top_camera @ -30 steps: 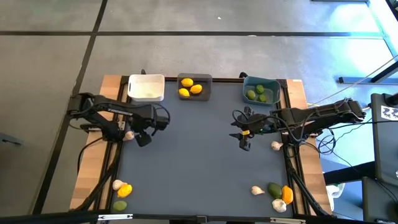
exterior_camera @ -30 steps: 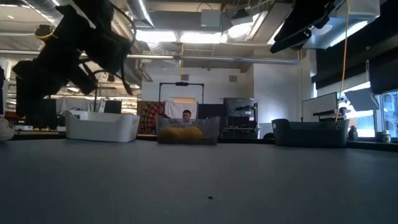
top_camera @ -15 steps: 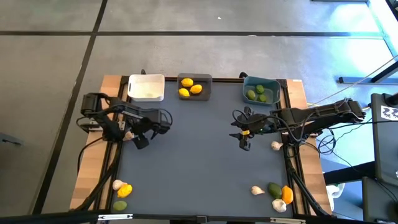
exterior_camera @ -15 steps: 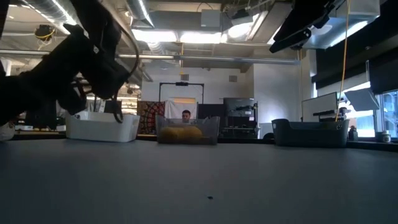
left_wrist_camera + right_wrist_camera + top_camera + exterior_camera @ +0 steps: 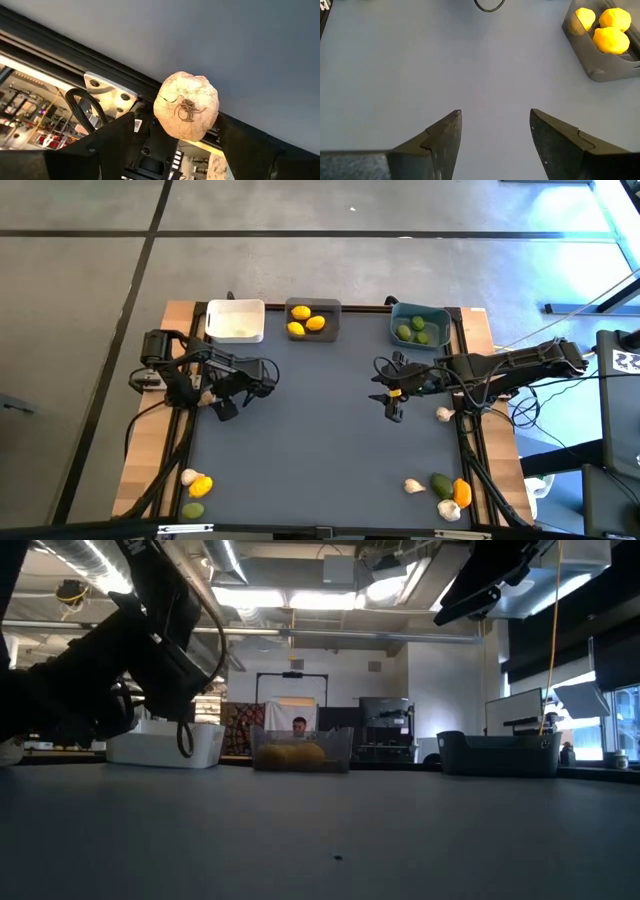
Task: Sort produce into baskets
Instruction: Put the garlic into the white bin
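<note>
Since a second ago the left arm has swung its wrist further over the surface's (image 5: 320, 440) left edge, and its pincer (image 5: 213, 397) has shifted slightly downward; the right arm has not moved.

Left pincer: jaws spread wide around a whitish garlic bulb (image 5: 186, 105), which sits ungripped between the two dark fingers (image 5: 95, 150). From above the bulb (image 5: 206, 396) shows only as a pale spot at the pincer tip, near the left rim; whether it clears the surface is hard to judge.

Right pincer (image 5: 392, 402): holds right of centre, jaws apart, nothing between them; its wrist view shows bare grey surface ahead and the corner of the dark grey basket (image 5: 600, 65).

Baskets along the far edge:
- white basket (image 5: 235, 321), left; contents not discernible.
- dark grey basket, middle, three yellow lemons (image 5: 305, 318).
- teal basket (image 5: 419, 326), right, green limes (image 5: 412, 330).

Loose produce:
- near left corner: garlic bulb (image 5: 188, 476), lemon (image 5: 201, 486), lime (image 5: 193, 510), bunched together.
- near right corner: garlic bulb (image 5: 413, 486), lime (image 5: 441, 484), orange fruit (image 5: 462, 493), another garlic bulb (image 5: 448, 508).
- single garlic bulb (image 5: 443, 414) beside the right arm.
</note>
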Controlling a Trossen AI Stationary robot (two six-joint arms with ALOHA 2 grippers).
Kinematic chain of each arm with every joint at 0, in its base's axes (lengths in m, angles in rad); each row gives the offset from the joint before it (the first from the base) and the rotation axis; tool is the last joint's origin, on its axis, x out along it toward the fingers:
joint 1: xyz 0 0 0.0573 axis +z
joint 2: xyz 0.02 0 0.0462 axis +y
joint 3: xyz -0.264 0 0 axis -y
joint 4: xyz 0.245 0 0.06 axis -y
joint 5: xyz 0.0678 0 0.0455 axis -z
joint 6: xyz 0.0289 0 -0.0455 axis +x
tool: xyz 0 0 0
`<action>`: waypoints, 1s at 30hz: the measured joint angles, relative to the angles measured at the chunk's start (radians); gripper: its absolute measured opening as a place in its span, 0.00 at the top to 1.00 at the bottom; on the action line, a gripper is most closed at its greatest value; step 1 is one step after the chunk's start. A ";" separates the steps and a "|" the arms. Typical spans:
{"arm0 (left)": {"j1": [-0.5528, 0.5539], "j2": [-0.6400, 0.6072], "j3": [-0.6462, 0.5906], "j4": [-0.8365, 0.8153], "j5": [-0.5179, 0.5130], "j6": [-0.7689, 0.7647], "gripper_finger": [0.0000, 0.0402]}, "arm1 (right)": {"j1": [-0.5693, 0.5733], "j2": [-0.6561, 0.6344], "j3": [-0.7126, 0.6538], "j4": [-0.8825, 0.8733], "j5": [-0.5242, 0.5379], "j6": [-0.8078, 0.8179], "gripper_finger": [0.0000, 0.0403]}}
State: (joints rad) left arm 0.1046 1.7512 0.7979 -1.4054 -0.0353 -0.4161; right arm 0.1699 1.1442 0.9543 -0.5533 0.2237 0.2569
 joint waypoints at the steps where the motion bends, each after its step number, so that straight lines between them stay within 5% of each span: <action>1: 0.000 0.000 0.000 0.002 0.000 0.008 0.31 | 0.000 0.000 0.000 0.000 0.000 0.000 0.42; 12: 0.000 0.000 -0.034 0.090 0.022 0.082 0.32 | 0.000 0.000 0.000 -0.005 0.000 0.000 0.42; 24: 0.000 0.000 -0.034 0.098 0.022 0.122 0.61 | 0.000 0.000 0.000 -0.004 0.000 0.000 0.42; 30: 0.000 0.000 -0.032 0.097 0.021 0.136 0.66 | 0.000 0.000 0.000 -0.003 0.000 -0.003 0.42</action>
State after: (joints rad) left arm 0.1051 1.7515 0.7658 -1.3081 -0.0141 -0.2806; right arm 0.1699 1.1442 0.9543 -0.5568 0.2238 0.2536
